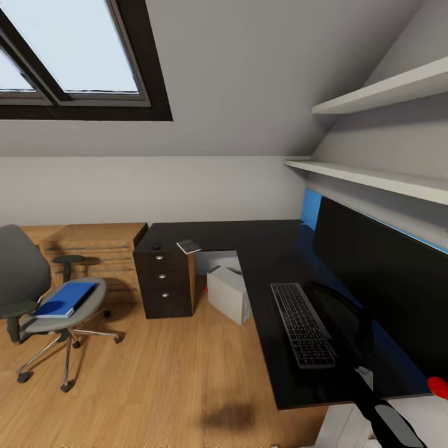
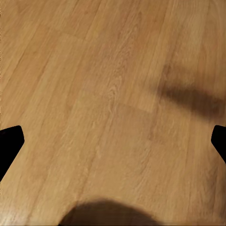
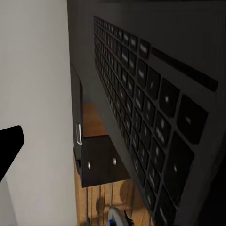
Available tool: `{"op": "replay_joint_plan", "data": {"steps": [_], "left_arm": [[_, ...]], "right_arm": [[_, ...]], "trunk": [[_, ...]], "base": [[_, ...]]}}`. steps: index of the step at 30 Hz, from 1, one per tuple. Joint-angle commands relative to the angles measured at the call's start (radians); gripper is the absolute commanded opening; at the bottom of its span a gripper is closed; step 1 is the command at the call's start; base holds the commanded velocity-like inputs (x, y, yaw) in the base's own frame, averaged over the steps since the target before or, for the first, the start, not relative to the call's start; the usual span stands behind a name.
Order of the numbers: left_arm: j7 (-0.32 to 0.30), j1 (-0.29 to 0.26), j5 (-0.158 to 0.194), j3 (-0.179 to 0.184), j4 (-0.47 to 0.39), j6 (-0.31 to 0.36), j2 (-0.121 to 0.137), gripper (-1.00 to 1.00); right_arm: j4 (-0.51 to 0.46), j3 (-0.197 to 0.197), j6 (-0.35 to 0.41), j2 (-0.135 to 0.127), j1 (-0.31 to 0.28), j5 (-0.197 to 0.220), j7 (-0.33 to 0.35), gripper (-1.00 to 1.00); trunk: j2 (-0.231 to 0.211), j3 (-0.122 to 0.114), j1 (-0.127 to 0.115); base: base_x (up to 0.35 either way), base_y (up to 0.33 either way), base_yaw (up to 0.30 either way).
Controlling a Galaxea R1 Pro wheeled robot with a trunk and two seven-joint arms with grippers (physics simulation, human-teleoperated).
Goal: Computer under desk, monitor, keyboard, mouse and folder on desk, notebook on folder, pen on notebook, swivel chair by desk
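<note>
Left jaws spread wide over bare floor [image 2: 94, 94]; right jaws' state unclear. Keyboard [image 1: 303, 323] near counter [image 1: 261, 249] front edge, monitor [image 1: 379, 274] behind. Folder [image 1: 65, 300] on swivel chair [image 1: 37, 292].

Soft daylight from the skylight [image 1: 74, 50], faint blurry shadows on the wood floor [image 2: 94, 94], slightly smeared render throughout.

From my head camera I see my right arm [image 1: 389, 420] as a black tapering link with a grey panel along it, and a small white patch near its upper end. A rounded bright red object [image 1: 438, 387] sits on the desk by the monitor. In both wrist cameras my fingertips [image 2: 10, 141] are plain flat black wedges, unmarked.
</note>
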State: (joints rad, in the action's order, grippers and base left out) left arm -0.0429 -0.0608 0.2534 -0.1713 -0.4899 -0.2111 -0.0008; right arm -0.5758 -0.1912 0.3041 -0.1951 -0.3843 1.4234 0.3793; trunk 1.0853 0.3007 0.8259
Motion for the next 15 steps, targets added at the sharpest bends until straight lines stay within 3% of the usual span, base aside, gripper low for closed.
{"op": "replay_joint_plan", "data": {"steps": [1,15], "left_arm": [[-0.005,-0.001,0.01,-0.001,0.001,-0.002,0.0,1.0],[-0.005,-0.001,0.01,-0.001,0.001,-0.002,0.001,1.0]], "right_arm": [[0.001,-0.004,0.009,0.0,-0.001,0.008,0.001,1.0],[0.001,-0.004,0.01,0.0,-0.001,0.008,0.001,1.0]], "trunk": [[0.001,0.001,0.0],[0.001,0.001,0.0]], "base": [[-0.201,0.0,0.0],[-0.302,0.0,0.0]]}}
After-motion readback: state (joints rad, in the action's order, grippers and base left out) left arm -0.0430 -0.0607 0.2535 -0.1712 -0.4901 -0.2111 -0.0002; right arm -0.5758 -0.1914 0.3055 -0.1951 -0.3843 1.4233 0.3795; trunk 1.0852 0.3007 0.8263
